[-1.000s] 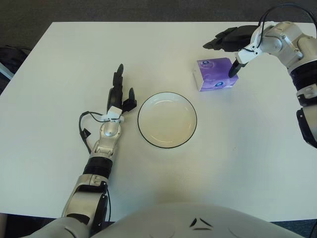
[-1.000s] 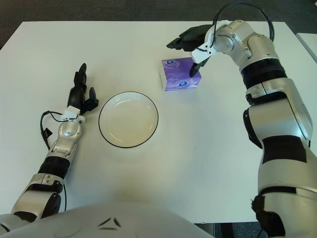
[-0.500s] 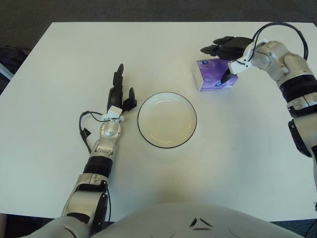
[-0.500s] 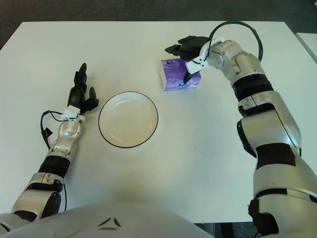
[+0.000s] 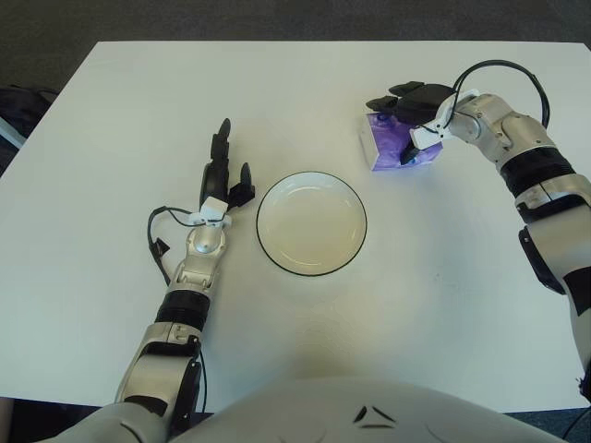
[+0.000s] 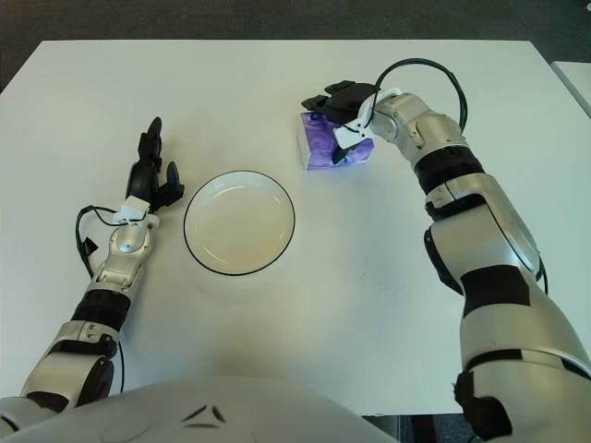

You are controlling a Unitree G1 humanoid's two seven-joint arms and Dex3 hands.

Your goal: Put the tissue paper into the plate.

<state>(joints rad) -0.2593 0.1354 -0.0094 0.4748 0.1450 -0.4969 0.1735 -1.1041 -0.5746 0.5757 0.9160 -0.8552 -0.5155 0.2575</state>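
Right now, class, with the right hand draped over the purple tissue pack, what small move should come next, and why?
Probably close the right hand on the tissue pack. Its fingers reach over the pack's top and the thumb shows at its near side, but the pack sits on the table, apart from the empty plate. The left hand shows idle left of the plate.

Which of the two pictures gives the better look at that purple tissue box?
The right eye view: the tissue pack sits nearer the picture's middle there, with its front face visible below the right hand closing over it. The left eye view shows the same pack and hand, further toward the right side.
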